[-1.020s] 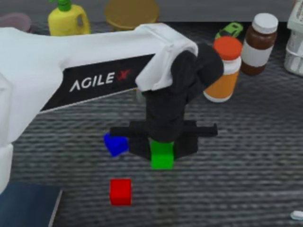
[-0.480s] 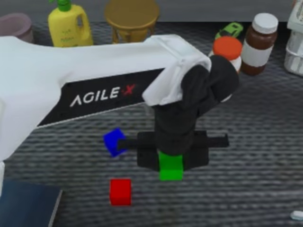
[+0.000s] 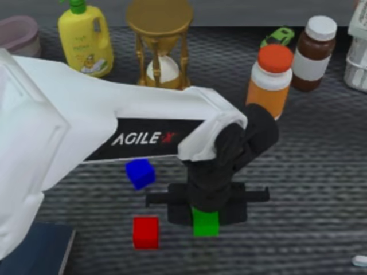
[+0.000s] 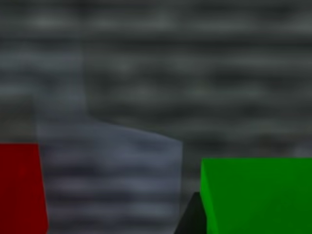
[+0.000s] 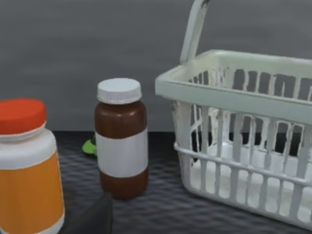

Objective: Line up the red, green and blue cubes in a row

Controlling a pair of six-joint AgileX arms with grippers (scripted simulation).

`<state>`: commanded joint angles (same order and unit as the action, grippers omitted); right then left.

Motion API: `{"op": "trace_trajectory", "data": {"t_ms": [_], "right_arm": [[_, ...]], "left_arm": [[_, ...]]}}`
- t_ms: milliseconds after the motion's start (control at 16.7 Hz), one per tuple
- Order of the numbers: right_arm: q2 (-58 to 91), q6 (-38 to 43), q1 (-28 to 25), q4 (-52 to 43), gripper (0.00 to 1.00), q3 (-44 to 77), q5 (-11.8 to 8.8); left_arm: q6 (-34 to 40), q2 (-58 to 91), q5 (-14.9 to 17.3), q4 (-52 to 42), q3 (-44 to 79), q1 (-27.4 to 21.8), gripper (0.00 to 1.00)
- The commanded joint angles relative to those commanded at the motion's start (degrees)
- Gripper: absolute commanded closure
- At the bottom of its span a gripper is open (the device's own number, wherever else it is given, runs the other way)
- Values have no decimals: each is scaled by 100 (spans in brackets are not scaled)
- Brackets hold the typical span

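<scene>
From above, the left gripper (image 3: 205,213) is clamped on the green cube (image 3: 205,223); the red cube (image 3: 145,231) lies just beside it toward the table's left, the blue cube (image 3: 140,173) farther back. The left wrist view shows green cube (image 4: 256,195) and red cube (image 4: 22,187) apart. Placing step, I judge: next lower, release level with red. Right arm is unseen
</scene>
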<state>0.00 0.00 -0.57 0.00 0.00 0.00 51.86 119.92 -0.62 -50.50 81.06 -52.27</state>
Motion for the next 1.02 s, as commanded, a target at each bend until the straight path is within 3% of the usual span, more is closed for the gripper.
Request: {"op": "trace_trajectory", "data": {"t_ms": [240, 1020], "right_arm": [[0, 0, 0, 0, 0, 0, 0], [0, 0, 0, 0, 0, 0, 0]], "left_arm": [[1, 29, -1, 59, -48, -3, 100], [1, 29, -1, 59, -48, -3, 2]]}}
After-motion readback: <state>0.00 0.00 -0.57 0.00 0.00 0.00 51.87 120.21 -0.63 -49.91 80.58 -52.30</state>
